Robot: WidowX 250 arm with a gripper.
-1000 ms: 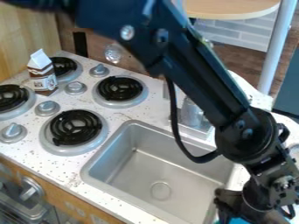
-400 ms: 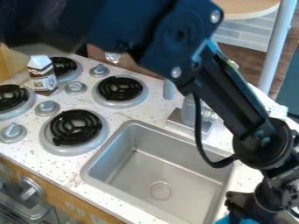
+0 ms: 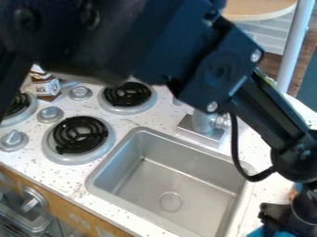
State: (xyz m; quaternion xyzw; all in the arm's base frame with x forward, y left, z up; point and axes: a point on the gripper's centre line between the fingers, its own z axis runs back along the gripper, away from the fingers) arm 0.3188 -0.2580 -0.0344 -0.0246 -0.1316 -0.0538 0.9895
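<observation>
At the far left, a coil burner [image 3: 15,105] is partly covered by the arm. To its right, a small carton [image 3: 47,89] is positioned upright on the speckled white surface [image 3: 59,175], its upper part partly hidden by the arm. Control knobs [image 3: 50,114] are set between the burners, and two further coil burners are mounted nearer the sink. The sink [image 3: 143,185] is set into the surface at centre, with a round drain [image 3: 171,202] in its floor. The faucet base [image 3: 201,132] is fitted behind its rear rim.

At lower right, beyond the right rim of the sink, the gripper [image 3: 276,221] is located. The state of the jaws cannot be told. The blue item [image 3: 265,233] is situated directly below and beside the gripper, at the bottom edge of the view. It is partly cut off and partly hidden; its long axis and pointing direction cannot be determined, nor can contact with the gripper be confirmed.
</observation>
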